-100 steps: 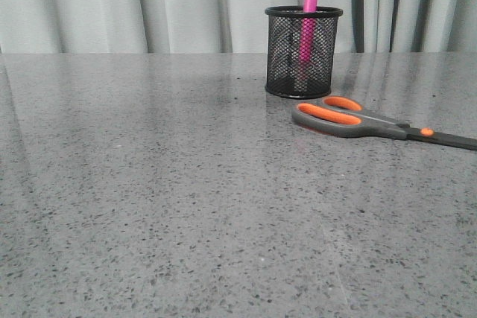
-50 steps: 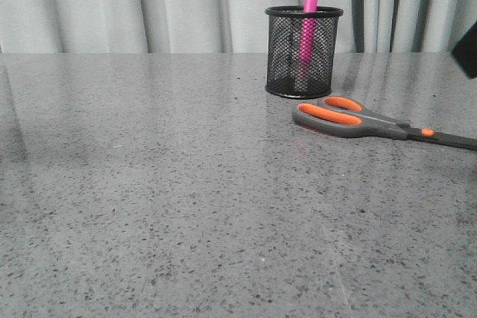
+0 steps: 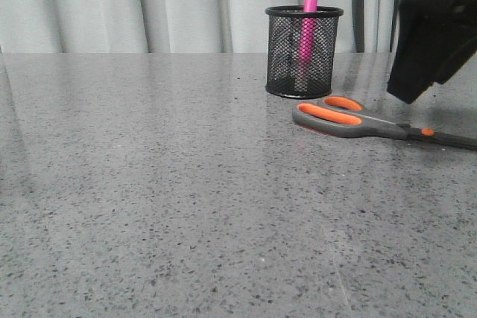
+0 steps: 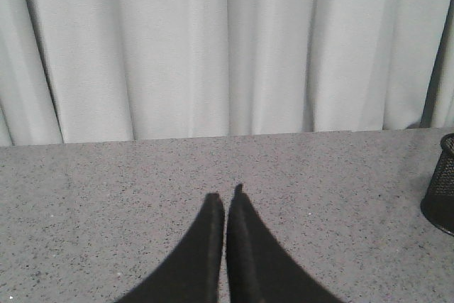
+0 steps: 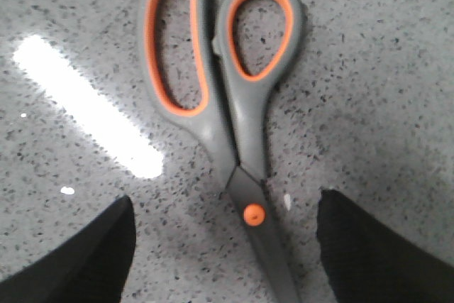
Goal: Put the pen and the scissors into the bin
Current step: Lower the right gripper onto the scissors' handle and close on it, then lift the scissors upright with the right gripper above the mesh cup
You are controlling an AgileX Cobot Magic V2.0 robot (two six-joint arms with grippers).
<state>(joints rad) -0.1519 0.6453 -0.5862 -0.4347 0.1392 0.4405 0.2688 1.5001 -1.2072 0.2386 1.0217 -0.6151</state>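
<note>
One of the two things is already put away: the short pink marker pen (image 3: 309, 24) is seen standing in the small black wire-mesh cup, the bin (image 3: 303, 51), with its pale cap poking above the rim. The big scissors with grey handles lined in orange (image 3: 358, 119) are left lying flat on the speckled grey table (image 3: 164, 184), just in front of the bin and a little to its right. They are shut, and the blades are pointed away to the right.

In the right wrist view, the scissors (image 5: 227, 104) are seen right under the right gripper (image 5: 225, 246). Its fingers are spread wide, one on each side of the orange pivot dot (image 5: 253, 214). The long line of the scissors is run between them.

The left gripper (image 4: 225, 207) is kept far off, fingers pressed together, holding nothing. The right arm is much nearer, so the grab is best made by it.
</note>
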